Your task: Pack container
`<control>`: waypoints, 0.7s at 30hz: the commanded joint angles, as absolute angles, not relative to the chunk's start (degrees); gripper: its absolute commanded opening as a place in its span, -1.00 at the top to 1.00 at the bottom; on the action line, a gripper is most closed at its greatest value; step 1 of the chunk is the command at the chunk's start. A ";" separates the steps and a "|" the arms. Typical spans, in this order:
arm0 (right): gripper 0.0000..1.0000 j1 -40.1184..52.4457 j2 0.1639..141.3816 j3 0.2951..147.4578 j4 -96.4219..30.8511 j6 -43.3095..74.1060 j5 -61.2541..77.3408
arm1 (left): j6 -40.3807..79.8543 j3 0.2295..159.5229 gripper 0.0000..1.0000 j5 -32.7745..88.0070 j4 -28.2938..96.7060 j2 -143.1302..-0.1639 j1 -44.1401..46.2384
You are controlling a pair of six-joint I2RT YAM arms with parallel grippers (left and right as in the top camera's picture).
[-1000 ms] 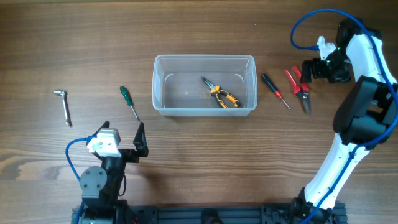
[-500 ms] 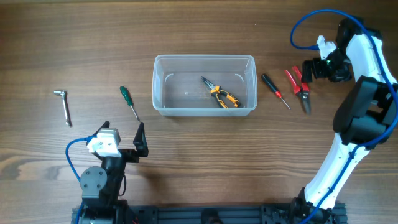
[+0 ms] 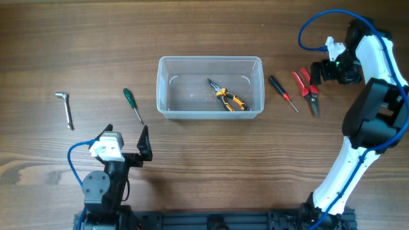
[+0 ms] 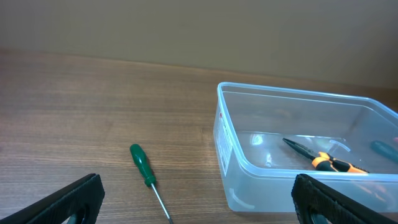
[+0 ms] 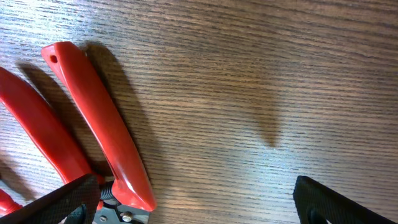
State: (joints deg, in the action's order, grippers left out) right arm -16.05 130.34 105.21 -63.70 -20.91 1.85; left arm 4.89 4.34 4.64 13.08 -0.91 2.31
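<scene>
Holds the left jaws wide apart and empty, well above the table (image 3: pixel 51 38) near its front edge, facing the green-handled screwdriver (image 4: pixel 144 168) just ahead and the container (image 4: pixel 233 155) to the right of it. Holds the right jaws wide apart and empty too, close above the wood just beside the red handles of the cutters (image 5: pixel 99 124), with a red-and-black screwdriver (image 3: pixel 283 93) lying between those and the container. Finds the container upright mid-table with orange-and-black pliers (image 3: pixel 227 97) on its floor, and a metal L-shaped key (image 3: pixel 64 108) well apart at the far left.
</scene>
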 commanded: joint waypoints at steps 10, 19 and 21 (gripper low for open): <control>-0.99 -15.55 131.81 101.60 -62.13 -20.80 1.10 | 5.19 3.97 -1.00 5.74 12.88 -0.75 2.63; -0.99 -14.74 131.81 101.60 -61.28 -19.59 1.52 | 5.19 3.97 -1.00 5.74 12.88 -0.75 2.63; -0.99 -14.66 131.81 101.60 -60.97 -18.98 1.56 | 5.19 3.97 -0.99 5.74 12.88 -0.75 2.63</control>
